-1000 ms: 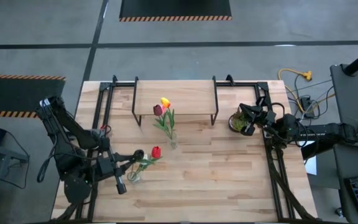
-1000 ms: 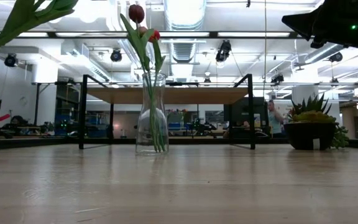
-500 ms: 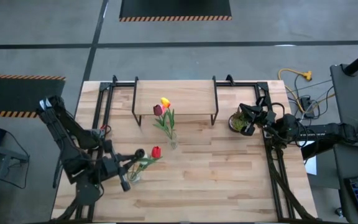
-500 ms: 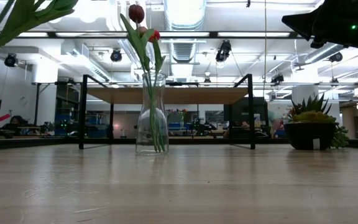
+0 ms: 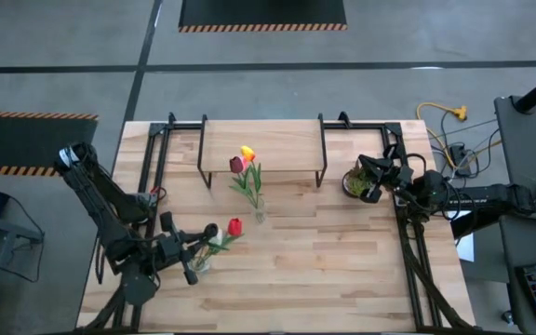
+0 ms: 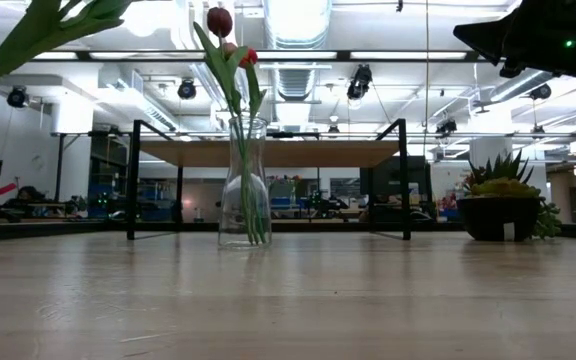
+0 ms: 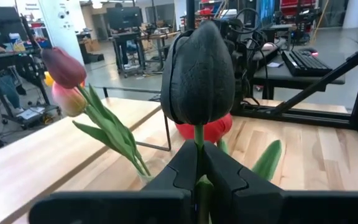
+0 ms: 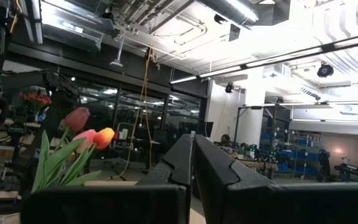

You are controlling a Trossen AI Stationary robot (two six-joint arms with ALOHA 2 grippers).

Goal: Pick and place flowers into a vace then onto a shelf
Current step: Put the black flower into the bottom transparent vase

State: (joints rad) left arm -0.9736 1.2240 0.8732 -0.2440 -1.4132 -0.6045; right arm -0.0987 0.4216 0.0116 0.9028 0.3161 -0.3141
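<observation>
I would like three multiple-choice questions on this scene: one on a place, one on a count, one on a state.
1. Where is the potted plant?
A. on the shelf
B. on the table, under the right gripper
C. beside the left arm

2. How many glass vases stand on the table?
A. one
B. two
C. four

3. The left gripper is
A. shut on a flower stem
B. open above the shelf
C. holding the potted plant

Answers: 1 B, the high view shows it by the right gripper; 2 B, the middle vase and the left vase; 3 A, its fingers pinch the dark tulip.
</observation>
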